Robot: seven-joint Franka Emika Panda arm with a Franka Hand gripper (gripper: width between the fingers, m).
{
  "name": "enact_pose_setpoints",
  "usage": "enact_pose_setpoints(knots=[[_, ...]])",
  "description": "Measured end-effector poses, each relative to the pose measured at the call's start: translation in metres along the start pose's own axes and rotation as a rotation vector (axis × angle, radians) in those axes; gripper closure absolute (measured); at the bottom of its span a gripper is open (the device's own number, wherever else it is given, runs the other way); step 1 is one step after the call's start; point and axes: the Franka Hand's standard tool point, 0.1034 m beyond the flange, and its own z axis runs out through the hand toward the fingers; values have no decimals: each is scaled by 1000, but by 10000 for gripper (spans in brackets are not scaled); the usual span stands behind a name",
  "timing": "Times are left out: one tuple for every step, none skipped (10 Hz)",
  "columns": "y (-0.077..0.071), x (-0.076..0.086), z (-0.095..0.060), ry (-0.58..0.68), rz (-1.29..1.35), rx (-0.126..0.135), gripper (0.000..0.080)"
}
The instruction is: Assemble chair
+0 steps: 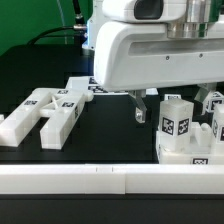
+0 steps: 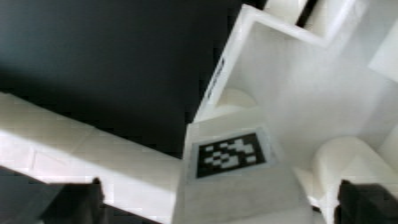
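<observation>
White, blocky chair pieces (image 1: 48, 112) bear square black-and-white tags (image 1: 168, 126).

Noted upright block (image 1: 176, 122) standing on base piece (image 1: 186, 153) on the bench (image 1: 110, 140). Found flat bars (image 1: 45, 112) well to the exterior view's left of that block, fingers (image 1: 140, 109) on either side of the block, long rail (image 1: 100, 180) before the block.

No readable text; only coded square tags (image 2: 231, 155) on chair pieces (image 1: 45, 115).
</observation>
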Motion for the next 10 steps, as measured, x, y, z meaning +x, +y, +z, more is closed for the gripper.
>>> enact_pose_setpoints(knots=[[1, -1, 0, 0, -9, 0, 272], [1, -1, 0, 0, -6, 0, 410], [1, -1, 0, 0, 2, 0, 410], [1, -1, 0, 0, 20, 0, 511], [1, -1, 0, 0, 21, 0, 511], [1, -1, 0, 0, 51, 0, 511], [1, -1, 0, 0, 120, 2, 511], [1, -2, 2, 2, 237, 9, 511], [1, -2, 2, 3, 323, 12, 511], [0, -2, 2, 5, 389, 12, 511]])
